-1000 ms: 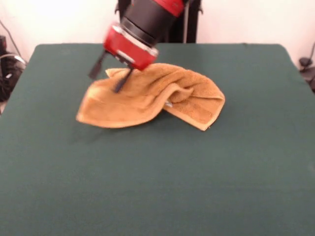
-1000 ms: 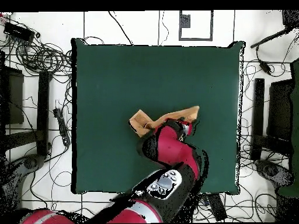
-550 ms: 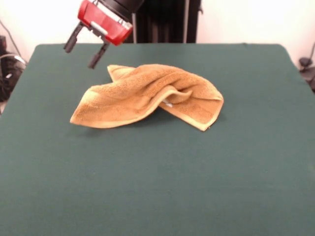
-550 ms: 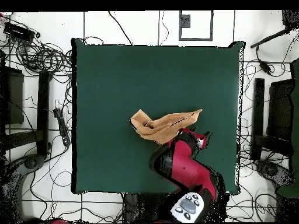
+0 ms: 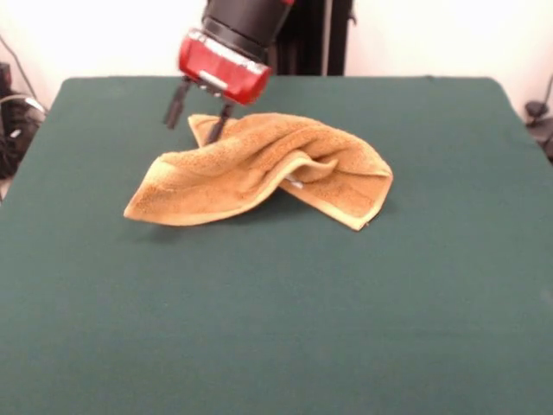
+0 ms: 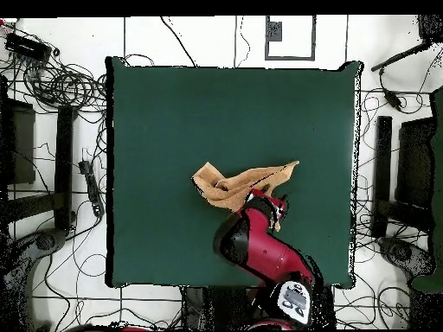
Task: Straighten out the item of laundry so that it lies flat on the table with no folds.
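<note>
Tool spread, two dark fingers apart, holding nothing; one finger tip is at the towel's back corner, the other hangs over bare cloth beside it. Red wrist tilted above. Towel crumpled, folded over itself with a raised ridge through the middle and one corner turned under. It lies near the middle of the green worktop, well clear of every edge.
</note>
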You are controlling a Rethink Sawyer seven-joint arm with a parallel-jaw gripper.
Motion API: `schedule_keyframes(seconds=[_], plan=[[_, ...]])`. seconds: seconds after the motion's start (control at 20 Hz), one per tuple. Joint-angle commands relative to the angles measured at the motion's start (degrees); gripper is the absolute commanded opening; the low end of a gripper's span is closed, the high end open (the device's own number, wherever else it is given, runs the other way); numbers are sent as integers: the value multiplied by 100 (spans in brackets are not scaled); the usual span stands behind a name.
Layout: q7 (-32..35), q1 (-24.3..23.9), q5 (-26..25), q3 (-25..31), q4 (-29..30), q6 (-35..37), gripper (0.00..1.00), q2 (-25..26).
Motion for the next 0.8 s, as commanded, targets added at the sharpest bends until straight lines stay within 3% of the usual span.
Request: schedule_keyframes(seconds=[0.05, 0.45, 0.8], plan=[[1737, -107, 5, 1624, 723, 955, 100, -875], [1474, 123, 258, 1419, 612, 1584, 100, -1037], [1780, 46, 351, 1751, 544, 1326, 100, -982]])
